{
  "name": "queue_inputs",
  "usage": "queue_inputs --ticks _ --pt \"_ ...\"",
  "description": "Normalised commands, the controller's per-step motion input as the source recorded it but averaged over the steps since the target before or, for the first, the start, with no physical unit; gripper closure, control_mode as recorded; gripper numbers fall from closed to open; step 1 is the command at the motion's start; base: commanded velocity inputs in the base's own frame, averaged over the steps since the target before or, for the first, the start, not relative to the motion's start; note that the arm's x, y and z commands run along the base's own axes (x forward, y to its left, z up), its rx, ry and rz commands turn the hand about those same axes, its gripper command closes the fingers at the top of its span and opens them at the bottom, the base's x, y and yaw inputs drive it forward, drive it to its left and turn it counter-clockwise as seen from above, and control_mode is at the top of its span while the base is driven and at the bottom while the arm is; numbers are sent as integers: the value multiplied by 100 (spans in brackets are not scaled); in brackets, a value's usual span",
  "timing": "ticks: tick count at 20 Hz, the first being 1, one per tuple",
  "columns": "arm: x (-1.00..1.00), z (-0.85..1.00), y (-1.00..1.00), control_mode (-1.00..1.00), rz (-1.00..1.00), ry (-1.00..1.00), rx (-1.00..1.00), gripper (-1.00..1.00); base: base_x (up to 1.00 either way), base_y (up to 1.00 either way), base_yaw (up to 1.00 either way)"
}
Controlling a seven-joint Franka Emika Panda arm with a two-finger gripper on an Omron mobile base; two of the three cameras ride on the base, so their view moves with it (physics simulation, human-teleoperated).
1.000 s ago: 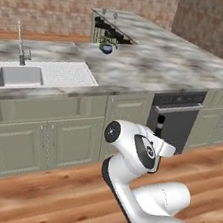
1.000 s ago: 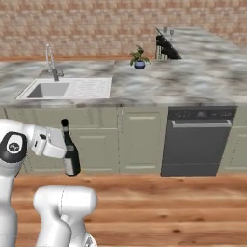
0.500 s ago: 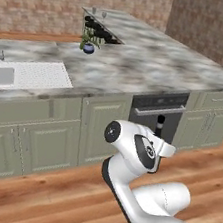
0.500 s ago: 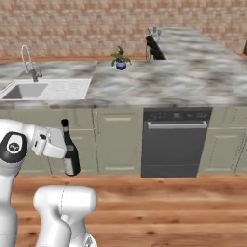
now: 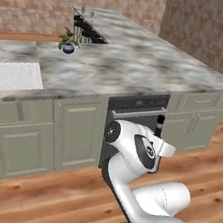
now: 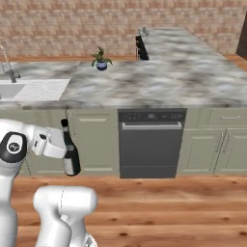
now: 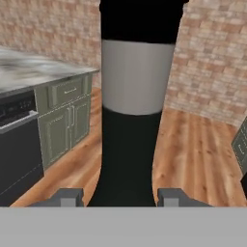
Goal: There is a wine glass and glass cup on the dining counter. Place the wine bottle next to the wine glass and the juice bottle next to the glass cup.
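Clamped between the two finger tips of the gripper point(image 7: 123, 197) is the wine bottle point(image 7: 132, 103); in the hand view its dark body with the pale grey label band is seen close up, with one grey tip on each side of it. From the right base view the same bottle point(image 6: 70, 153) is held upright at the end of the white arm, low in front of the cabinets and above the wooden floor point(image 6: 183, 207), near the left of the picture. In the left base view the black cap and neck of the bottle point(image 5: 160, 122) are seen over the arm's joint.

Behind the arm a grey-veined marble worktop point(image 6: 159, 84) is laid over grey-green cabinets point(image 6: 219, 144), with a black dishwasher point(image 6: 151, 143) set into them. At the far left of the worktop a white sink point(image 6: 29, 89) with a tap point(image 6: 6, 65) is fitted. A small potted plant point(image 6: 101, 58) in a blue pot is placed toward the back of the marble. Further back, the dining counter point(image 6: 169, 41) is seen running away from the camera, with black stools point(image 6: 140, 49) along its left side and two faint clear glasses point(image 6: 146, 32) at its far end; which glass is which cannot be told. The room is closed by brick walls point(image 6: 72, 24), and a darker brick wall point(image 5: 212, 27) is seen at the right in the left base view.
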Motion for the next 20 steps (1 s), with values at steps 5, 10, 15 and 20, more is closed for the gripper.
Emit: queue_inputs --ticks 5,10,15,20 --pt "0 0 0 100 0 0 0 100 42 -64 0" --pt "0 0 0 100 0 0 0 100 46 -62 0" --pt "0 0 0 100 0 0 0 100 43 -61 0" --pt "0 0 0 100 0 0 0 100 38 -55 -9"
